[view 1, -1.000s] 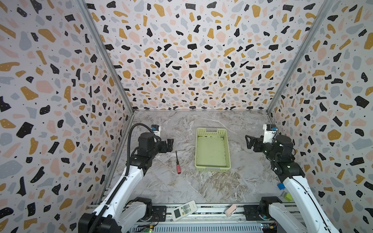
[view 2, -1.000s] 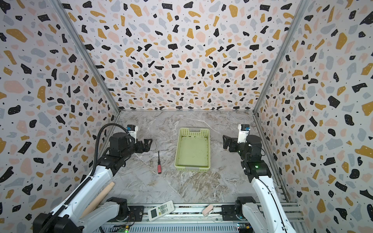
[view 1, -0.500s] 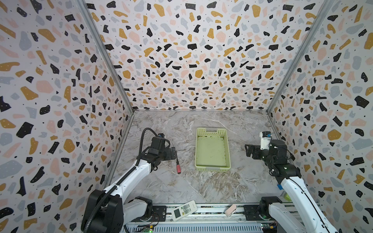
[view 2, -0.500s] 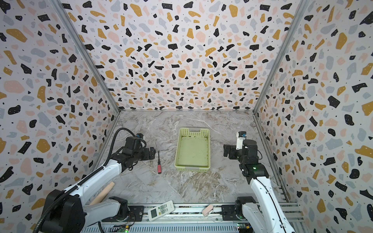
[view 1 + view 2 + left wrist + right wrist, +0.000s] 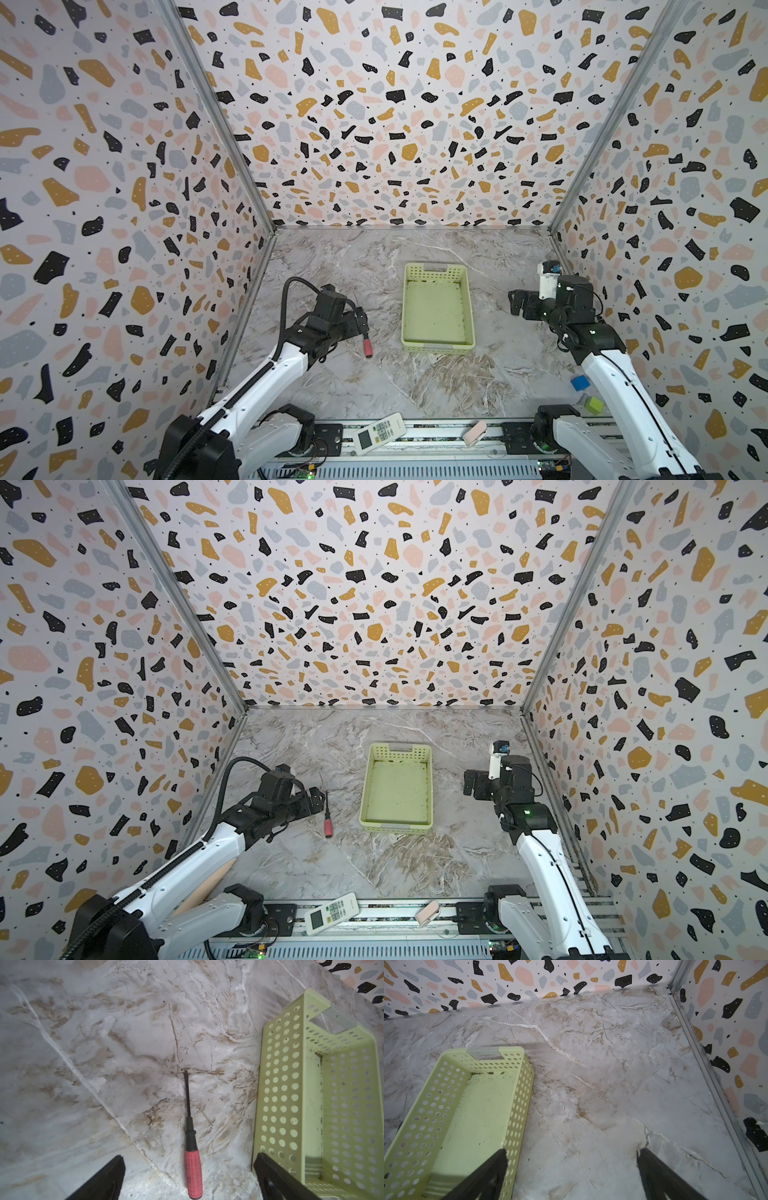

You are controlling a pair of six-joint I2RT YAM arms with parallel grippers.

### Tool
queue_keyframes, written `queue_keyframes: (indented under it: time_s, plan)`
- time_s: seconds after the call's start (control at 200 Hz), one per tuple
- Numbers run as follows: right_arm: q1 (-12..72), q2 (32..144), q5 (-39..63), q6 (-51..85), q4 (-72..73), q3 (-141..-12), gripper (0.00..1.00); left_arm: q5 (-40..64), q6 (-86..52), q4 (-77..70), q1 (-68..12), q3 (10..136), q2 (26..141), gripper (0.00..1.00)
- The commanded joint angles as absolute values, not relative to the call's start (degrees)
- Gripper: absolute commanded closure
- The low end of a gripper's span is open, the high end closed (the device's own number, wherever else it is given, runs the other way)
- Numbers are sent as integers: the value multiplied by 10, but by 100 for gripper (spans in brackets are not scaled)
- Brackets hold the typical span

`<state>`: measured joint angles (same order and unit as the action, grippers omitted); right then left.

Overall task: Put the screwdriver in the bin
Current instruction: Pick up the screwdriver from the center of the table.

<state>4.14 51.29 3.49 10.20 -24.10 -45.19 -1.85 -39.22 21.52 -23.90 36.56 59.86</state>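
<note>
My left gripper (image 5: 189,1159) hangs wide open, holding nothing, over the small red-handled, dark-shafted screwdriver (image 5: 190,1132). It lies flat on the grey marble-patterned tabletop (image 5: 104,1059), at nine o'clock from the pale yellow-green perforated plastic bin (image 5: 278,1084). My right gripper (image 5: 571,1153) gapes empty.

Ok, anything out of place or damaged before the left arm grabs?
Nothing tipped or broken. The bin stands upright, though dark-green grime specks its floor edges. The screwdriver lies flat on the table beside it, not touching. One oddity: a white remote control sits on the front rail.
</note>
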Motion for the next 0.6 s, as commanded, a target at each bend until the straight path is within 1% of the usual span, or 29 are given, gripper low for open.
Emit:
queue_keyframes:
  time_s: [0.0, 0.14, 0.27, 0.421, 0.596]
  plan:
    - [41, 518, 19, 109, -246, -461, 0, -30, -442, 234, -271, 350, 614, 0]
    - [40, 526, 26, 106, -236, -460, 1, -65, -464, 234, -321, 363, 654, 0]
    - [37, 529, 20, 96, -233, -458, 1, -63, -485, 213, -339, 362, 679, 1]
    - [37, 513, 20, 99, -219, -441, 1, -91, -490, 219, -364, 378, 715, 2]
    - [34, 497, 17, 101, -217, -429, 1, -114, -481, 223, -368, 386, 740, 10]
